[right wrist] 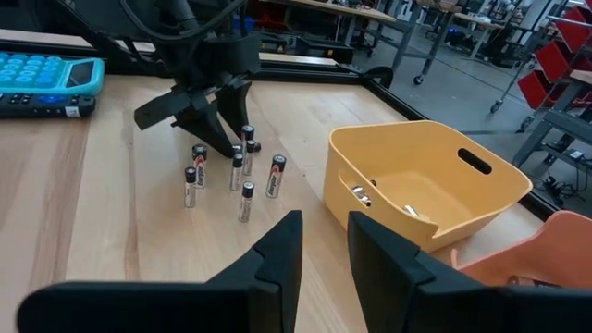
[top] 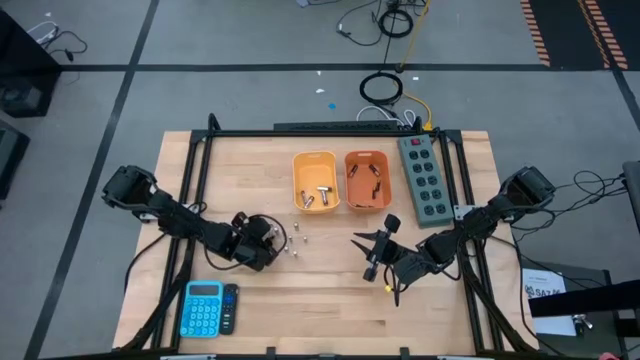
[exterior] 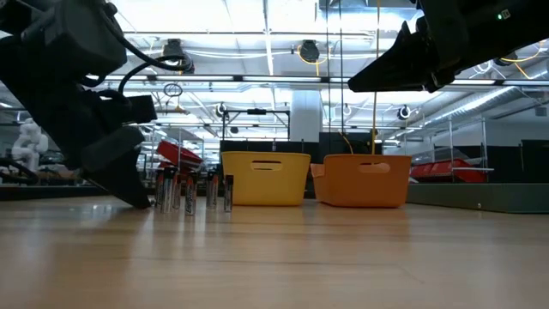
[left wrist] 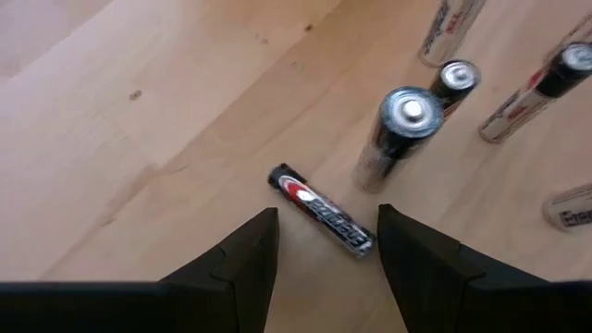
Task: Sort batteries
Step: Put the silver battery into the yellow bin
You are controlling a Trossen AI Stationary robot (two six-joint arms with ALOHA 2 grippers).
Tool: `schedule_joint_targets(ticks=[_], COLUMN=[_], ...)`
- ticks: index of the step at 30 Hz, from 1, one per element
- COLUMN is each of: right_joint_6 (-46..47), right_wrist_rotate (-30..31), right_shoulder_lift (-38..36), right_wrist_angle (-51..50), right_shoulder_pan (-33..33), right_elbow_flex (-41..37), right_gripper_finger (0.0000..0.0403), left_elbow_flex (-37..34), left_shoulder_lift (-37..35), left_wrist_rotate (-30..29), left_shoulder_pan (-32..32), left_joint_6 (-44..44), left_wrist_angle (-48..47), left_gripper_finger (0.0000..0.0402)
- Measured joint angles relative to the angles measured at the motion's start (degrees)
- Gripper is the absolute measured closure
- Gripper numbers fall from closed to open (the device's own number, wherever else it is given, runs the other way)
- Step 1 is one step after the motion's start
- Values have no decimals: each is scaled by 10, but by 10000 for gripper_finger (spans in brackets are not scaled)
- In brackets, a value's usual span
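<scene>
I judge the sort partly done: some batteries are already binned, but a small cluster of batteries stands upright on the bare wood of the table near my left arm, and one more battery lies on its side there. The yellow bin holds a few silvery cells on its floor, four as far as I can make out from above, and the orange bin just beside it holds a few darker ones (I cannot count those reliably). So what is left, as I read it, is the standing group plus the fallen cell. My left gripper is low over the table with its fingers apart, straddling the near end of that lying battery without yet closing on it; I would take that one next. My right gripper waits well clear of the cluster, raised off the table in front of the bins, its fingers set slightly apart with nothing between them. The blue calculator sits at the near edge, no part of the sort.
</scene>
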Motion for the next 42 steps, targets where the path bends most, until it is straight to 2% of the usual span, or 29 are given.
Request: schedule_joint_targets(ticks=[19, 27, 35, 39, 42], right_joint_6=[3, 4, 4, 3, 0], right_wrist_rotate=[-2, -2, -2, -2, -2], right_shoulder_lift=[0, 0, 0, 0, 0], right_wrist_angle=[0, 0, 0, 0, 0], right_shoulder_pan=[1, 1, 1, 1, 1], right_elbow_flex=[0, 0, 0, 0, 0], right_gripper_finger=[323, 323, 323, 323, 323], left_elbow_flex=[0, 31, 31, 31, 32], left_shoulder_lift=[-2, -40, -71, -96, -117], left_wrist_rotate=[38, 79, 96, 76, 74], left_shoulder_pan=[1, 0, -7, -11, -11], left_joint_6=[17, 24, 38, 77, 152], left_wrist_angle=[-38, -125, -127, -118, -97], left_gripper_finger=[210, 211, 211, 211, 211])
